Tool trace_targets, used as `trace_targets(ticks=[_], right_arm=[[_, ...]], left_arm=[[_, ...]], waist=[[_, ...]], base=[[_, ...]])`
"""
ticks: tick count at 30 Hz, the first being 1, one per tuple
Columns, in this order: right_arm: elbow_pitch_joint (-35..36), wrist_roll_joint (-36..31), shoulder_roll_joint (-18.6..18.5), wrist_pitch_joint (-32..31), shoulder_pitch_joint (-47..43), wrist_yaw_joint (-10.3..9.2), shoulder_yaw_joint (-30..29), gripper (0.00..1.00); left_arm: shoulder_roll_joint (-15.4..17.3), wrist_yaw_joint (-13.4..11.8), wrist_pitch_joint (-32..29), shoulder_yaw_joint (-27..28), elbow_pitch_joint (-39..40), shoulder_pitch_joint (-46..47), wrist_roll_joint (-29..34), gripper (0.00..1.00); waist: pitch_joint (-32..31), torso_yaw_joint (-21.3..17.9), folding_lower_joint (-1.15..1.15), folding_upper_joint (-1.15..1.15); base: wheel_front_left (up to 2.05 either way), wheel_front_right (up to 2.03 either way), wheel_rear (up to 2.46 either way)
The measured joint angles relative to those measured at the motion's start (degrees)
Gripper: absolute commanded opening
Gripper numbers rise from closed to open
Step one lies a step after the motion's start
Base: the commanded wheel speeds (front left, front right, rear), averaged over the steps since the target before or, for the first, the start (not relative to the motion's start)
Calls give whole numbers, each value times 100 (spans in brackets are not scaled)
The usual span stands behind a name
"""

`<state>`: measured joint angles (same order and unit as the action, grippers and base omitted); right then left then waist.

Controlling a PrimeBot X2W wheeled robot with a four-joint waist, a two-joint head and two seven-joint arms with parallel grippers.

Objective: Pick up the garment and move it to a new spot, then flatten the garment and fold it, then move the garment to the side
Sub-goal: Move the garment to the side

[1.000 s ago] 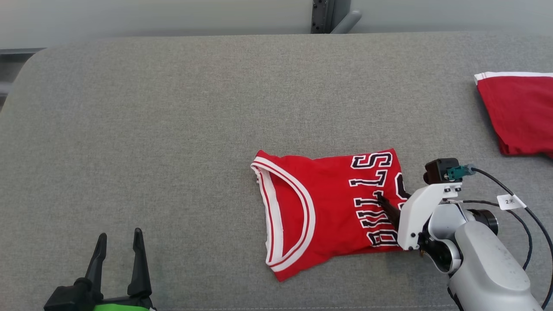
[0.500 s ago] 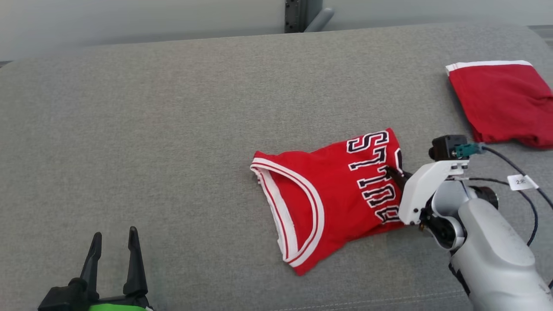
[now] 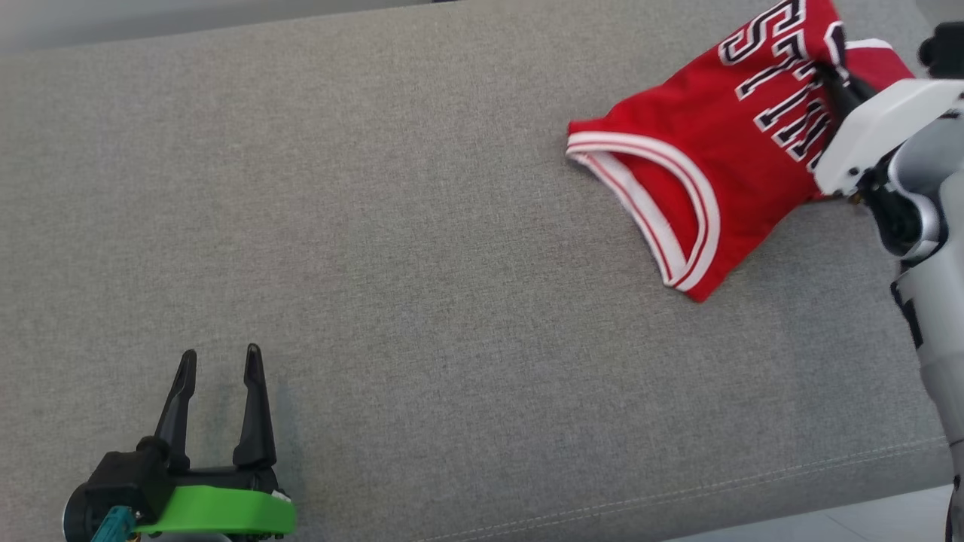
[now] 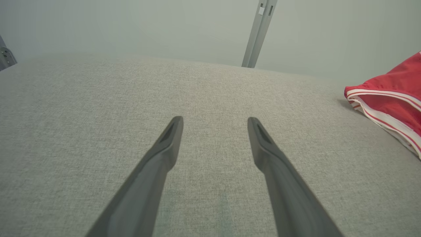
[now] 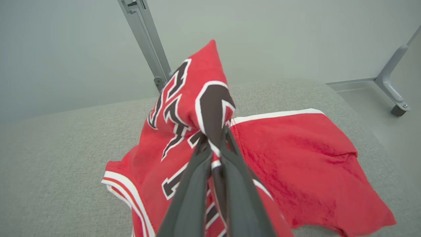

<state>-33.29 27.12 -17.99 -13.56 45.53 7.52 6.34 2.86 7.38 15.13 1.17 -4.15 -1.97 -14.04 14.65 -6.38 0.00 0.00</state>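
The garment (image 3: pixel 723 150) is a folded red jersey with white trim and black-and-white lettering, at the upper right of the head view. My right gripper (image 3: pixel 828 75) is shut on its lettered edge, which is lifted while the trimmed end trails on the grey surface. In the right wrist view the fingers (image 5: pixel 197 177) pinch a peak of the garment (image 5: pixel 194 95). My left gripper (image 3: pixel 220 360) stands open at the lower left, nothing between its fingers (image 4: pixel 164 148). The garment's trimmed edge (image 4: pixel 391 102) lies far to the right in the left wrist view.
A second red cloth with a white band (image 5: pixel 296 148) lies on the grey padded surface (image 3: pixel 422 248) just beyond the held jersey. The surface's front seam and edge (image 3: pixel 753 489) run along the lower right. A metal post (image 5: pixel 144 42) stands behind.
My right gripper has closed on the jersey's lettered edge and carried it up and to the right, toward the other red cloth. The head camera has also turned. The left gripper stays open.
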Motion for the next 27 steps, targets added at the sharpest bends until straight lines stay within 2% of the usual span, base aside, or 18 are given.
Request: trace_targets(ticks=[11, 19, 20, 21, 22, 23, 27], right_arm=[[-366, -493, -308, -5, 708, -1, -1110, 0], [-544, -1081, -257, -260, 801, -1, -1928, 0], [-569, -1181, -247, -292, 800, -1, -2030, 2], [-593, -1310, -242, -298, 799, -1, -2158, 27], [-616, -1447, -240, -261, 794, -1, -2302, 61], [-632, -1606, -243, -187, 787, -1, -2463, 100], [-716, -2130, -168, -18, 762, -3, -3169, 100]], left_arm=[[57, 0, 0, -92, -40, 173, -2, 100], [114, 0, 0, -71, -42, 182, -3, 100], [126, 0, 0, -75, -43, 184, -3, 100], [134, 0, 0, -77, -41, 188, -3, 100], [142, 0, 0, -78, -40, 198, -3, 100], [146, 0, 0, -80, -35, 206, -3, 100], [162, 0, 0, -97, -36, 262, -2, 100]], waist=[[457, 104, 0, 0], [578, 195, 0, 0], [589, 199, 0, 0], [602, 202, 0, 0], [618, 206, 0, 0], [635, 209, 0, 0], [673, 240, 0, 0]], base=[[0, 0, 0], [0, 0, 0], [0, 0, 0], [0, 0, 0], [0, 0, 0], [0, 0, 0], [0, 0, 0]])
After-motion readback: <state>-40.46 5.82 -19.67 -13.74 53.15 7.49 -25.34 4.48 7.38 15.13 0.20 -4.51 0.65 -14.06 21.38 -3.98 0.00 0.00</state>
